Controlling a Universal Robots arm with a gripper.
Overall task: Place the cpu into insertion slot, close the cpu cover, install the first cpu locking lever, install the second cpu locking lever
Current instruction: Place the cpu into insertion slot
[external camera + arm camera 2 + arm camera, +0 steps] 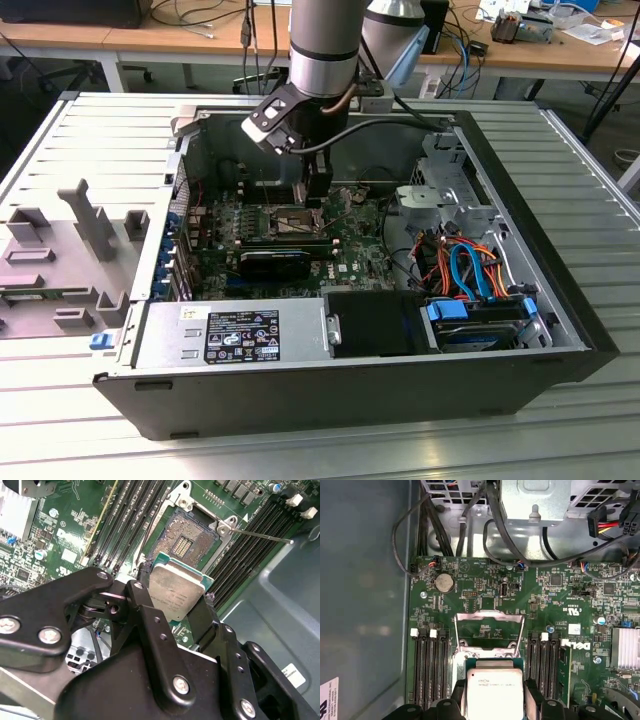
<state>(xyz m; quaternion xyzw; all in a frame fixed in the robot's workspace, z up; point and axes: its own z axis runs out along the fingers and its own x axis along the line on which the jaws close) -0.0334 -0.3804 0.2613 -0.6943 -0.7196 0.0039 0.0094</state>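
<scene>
Standing by the bench, I see the arm reaching down into the open computer case (300, 395), its gripper (318, 198) low over the green motherboard (355, 255), toward the board's far side. A grey fixture plate (60, 260) lies right beside the case on the exterior view's left. From here the wrist's bulk covers whatever the fingers carry, but not the socket beside them.

In the second wrist view the hold is plain: the black fingers (147, 615) pinch opposite edges of the cpu (176, 592), silver top up. It hangs just above and beside the insertion slot (186, 536), not yet seated. The slot lies bare, its contact field exposed, and a thin locking lever (262, 535) is swung out to one side. To my eye the chip's edges sit a little skewed to the silvery rim. I'd say the placing needs the edges squared first, the chip kept level, then a straight descent with no sliding across those contacts. I cannot make out any corner mark or notch to check orientation.

In the first wrist view the cpu cover (490, 615) stands raised beyond the chip, its window open. The chip hides most of the slot, the fingers are cut off at the frame edge, and a second lever I cannot pick out
</scene>
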